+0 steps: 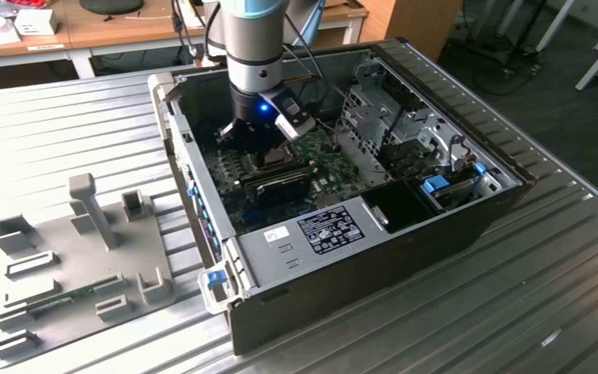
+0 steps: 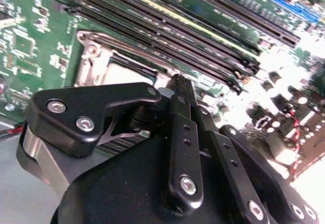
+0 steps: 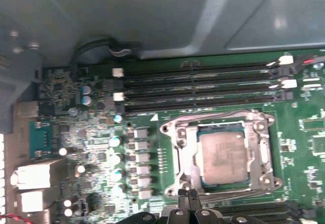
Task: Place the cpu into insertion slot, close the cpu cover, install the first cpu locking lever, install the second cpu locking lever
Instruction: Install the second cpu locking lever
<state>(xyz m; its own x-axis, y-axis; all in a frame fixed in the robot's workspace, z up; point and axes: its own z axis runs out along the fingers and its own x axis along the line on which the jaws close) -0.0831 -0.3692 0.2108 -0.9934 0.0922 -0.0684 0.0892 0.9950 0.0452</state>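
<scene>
Found the cpu [image 3: 223, 155] lying flat in the insertion slot [image 3: 179, 150], grey metal top facing up. Saw the cpu cover [image 3: 264, 155] down over it, the silver frame bordering the chip and the chip showing through the window. Could not tell whether the thin wire levers along the socket's edges were latched.

Noted the gripper [image 3: 190, 196] just beside one edge of the socket, on the side next to one bank of memory slots; could not tell whether it touched the metal there. In the second wrist view, saw its black fingers [image 2: 179, 107] pressed together to a single tip, with nothing visible between them.

Around the socket, saw the green circuit board [image 3: 304, 148], with the long black memory slots running parallel along two opposite sides.

In the exterior view, saw the arm reaching straight down into an opened computer case [image 1: 330, 288] lying on its side on a ribbed metal table [image 1: 60, 132]. Toward the exterior view's left, close beside the case, spotted a grey fixture plate [image 1: 50, 257] with upright posts.
</scene>
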